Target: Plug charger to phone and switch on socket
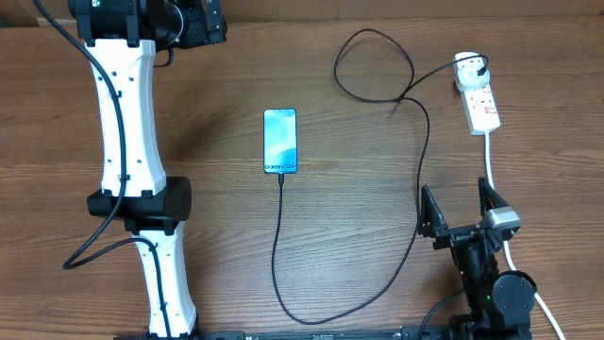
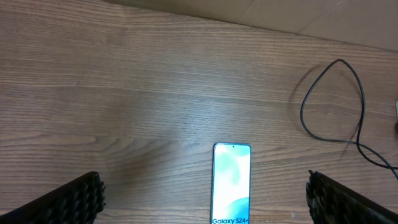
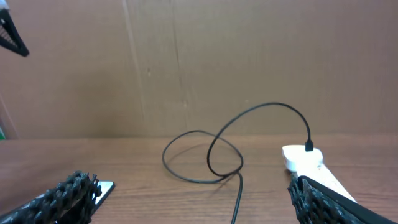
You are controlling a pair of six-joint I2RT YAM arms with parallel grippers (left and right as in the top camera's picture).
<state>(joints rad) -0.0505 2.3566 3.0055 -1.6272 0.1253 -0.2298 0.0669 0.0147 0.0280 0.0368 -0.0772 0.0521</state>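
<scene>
Both left tool and right tool gape empty, charger looping across the table between phone and socket.

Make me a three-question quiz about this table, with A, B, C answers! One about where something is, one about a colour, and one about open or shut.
1. Seen from overhead, where does the socket lie?
A. left of the phone
B. right of the phone
C. on top of the phone

2. What colour is the phone's screen?
A. red
B. blue
C. yellow

3. How does the right gripper stand?
A. open
B. shut on the socket
C. shut on the phone

Answers:
1 B, the white strip sits far to the right and the phone sits mid-picture.
2 B, the screen glows blue-cyan.
3 A, its jaws are spread wide apart.
</scene>
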